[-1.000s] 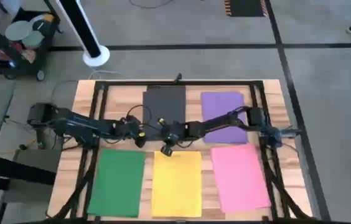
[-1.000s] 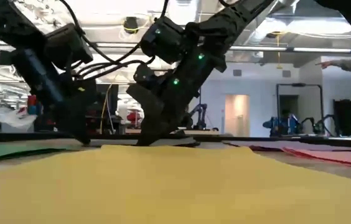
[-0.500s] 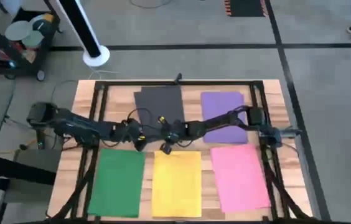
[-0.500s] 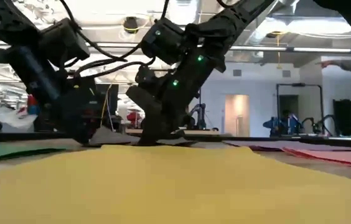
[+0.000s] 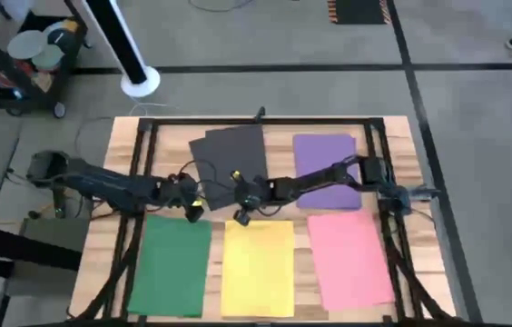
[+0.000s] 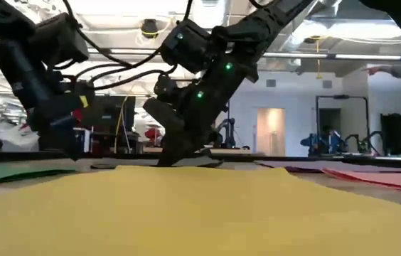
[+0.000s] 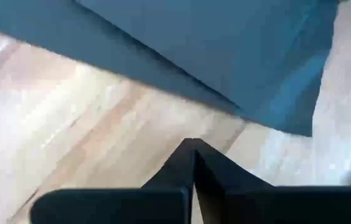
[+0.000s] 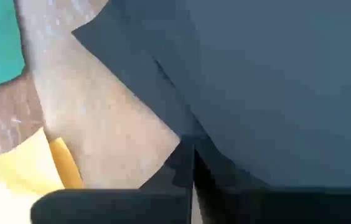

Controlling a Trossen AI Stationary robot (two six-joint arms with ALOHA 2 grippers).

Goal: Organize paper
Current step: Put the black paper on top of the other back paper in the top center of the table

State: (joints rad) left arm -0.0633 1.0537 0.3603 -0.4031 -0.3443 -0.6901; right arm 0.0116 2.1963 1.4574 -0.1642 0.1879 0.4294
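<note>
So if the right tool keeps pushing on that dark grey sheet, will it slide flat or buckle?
Probably slides and pivots: the dark grey sheet already lies skewed on the bare wooden table. It looks thin and light, so it may ripple near the shut right tool pressing on its near edge. A slight lift at that edge seems possible.

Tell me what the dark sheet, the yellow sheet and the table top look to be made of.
Dark sheet: looks like matte paper or thin card; flat, no shine, crisp corner in the right wrist view.
Yellow sheet: likely thin paper, matte; the low view shows it lying slightly wavy.
Table top: appears to be light wood planks with visible grain and seams; finish hard to judge.
</note>
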